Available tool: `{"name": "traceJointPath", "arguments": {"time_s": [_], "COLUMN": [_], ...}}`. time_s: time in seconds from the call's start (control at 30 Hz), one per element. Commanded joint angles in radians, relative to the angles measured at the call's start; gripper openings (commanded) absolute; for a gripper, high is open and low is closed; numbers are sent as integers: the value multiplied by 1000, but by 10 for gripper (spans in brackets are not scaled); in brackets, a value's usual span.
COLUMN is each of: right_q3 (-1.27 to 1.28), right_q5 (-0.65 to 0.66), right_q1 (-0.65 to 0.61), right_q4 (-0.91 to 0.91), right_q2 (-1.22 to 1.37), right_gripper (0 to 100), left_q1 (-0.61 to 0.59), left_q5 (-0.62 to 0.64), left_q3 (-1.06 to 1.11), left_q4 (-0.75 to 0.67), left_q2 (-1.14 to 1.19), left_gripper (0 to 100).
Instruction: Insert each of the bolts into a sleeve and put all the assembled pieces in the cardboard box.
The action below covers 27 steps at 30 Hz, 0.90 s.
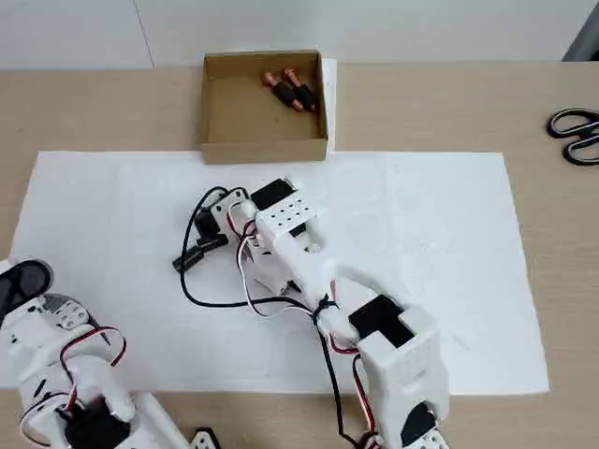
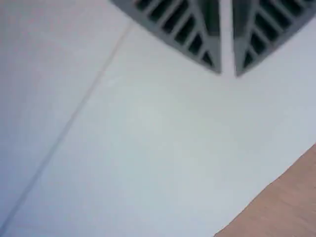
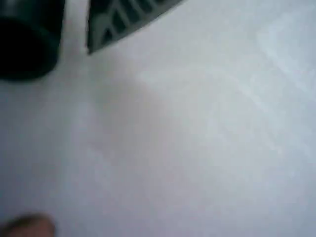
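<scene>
Task status: two assembled pieces (image 1: 290, 91), each a copper-coloured bolt seated in a black sleeve, lie inside the cardboard box (image 1: 265, 148). They rest side by side against its far right corner, and the rest of the box floor is bare. The box stands at the far edge of the white paper sheet (image 1: 421, 234) that covers the middle of the table (image 1: 94, 103). Judged from this, at least two insert-and-deposit cycles are complete. Whether more bolts or sleeves are left to process cannot be determined, because the right arm covers part of the sheet. The right gripper (image 1: 189, 258) sits low over the sheet, near of the box and slightly left of it. In the right wrist view one ribbed finger (image 3: 123, 19) appears beside a dark cylindrical shape (image 3: 27, 39), which may be the other jaw or a sleeve. The view is too blurred to decide, so it cannot be told whether this gripper is open, closed or gripping. A brownish blur (image 3: 24, 227) at the frame edge cannot be identified. The left gripper (image 2: 227, 49) is parked at the near left of the table over the sheet edge, its jaws drawn close together with nothing between them. Scissors (image 1: 576, 136) lie at the far right, well apart from the work area
</scene>
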Motion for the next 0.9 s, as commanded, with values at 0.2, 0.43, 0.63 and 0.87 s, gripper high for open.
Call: {"name": "traceJointPath", "arguments": {"time_s": [0.2,0.43,0.63,0.87], "right_q3": [26,-95,-224,-184], "right_q5": [3,5,8,-54], "right_q1": [-1,4,16,252], "right_q4": [-16,116,202,208], "right_q2": [2,-71,-303,-578], "right_gripper": [18,5,5,4], "left_q1": [-2,89,316,420], "left_q5": [5,8,8,91], "left_q3": [-56,-251,-401,-536], "left_q4": [-11,89,258,298], "left_q2": [-11,-3,21,411], "left_gripper": [6,6,6,6]}}
